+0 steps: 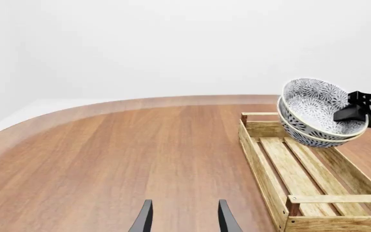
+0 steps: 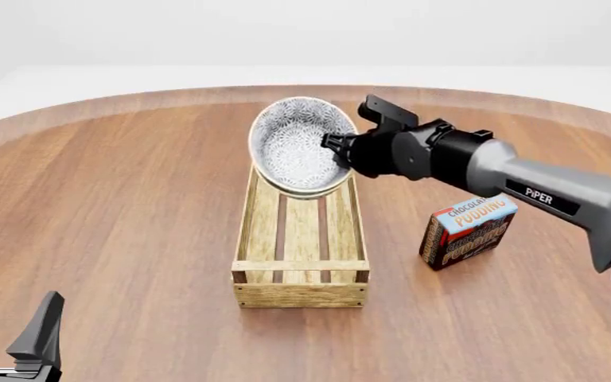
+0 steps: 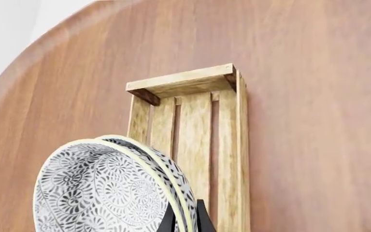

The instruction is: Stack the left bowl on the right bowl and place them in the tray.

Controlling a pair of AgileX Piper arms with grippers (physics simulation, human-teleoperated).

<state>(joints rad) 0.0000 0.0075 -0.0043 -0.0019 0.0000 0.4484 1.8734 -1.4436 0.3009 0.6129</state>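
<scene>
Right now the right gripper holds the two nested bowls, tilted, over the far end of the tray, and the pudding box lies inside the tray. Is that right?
Not quite. The pudding box stands on the table to the right of the tray, not inside it, as the front view shows. The rest holds: the right gripper grips the nested bowls, tilted, over the tray's far end.

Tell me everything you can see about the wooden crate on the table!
The long light-wood slatted tray lies flat on the brown wooden table, its length running away from the arms. It has a slatted bottom with gaps, low side rails and darker corner posts. Nothing rests on its slats. The two stacked white-and-black patterned bowls hang tilted above its far end, pinched at the rim by the right claw. A chocolate pudding box stands apart on its right. The left claw is open, away from it.
</scene>
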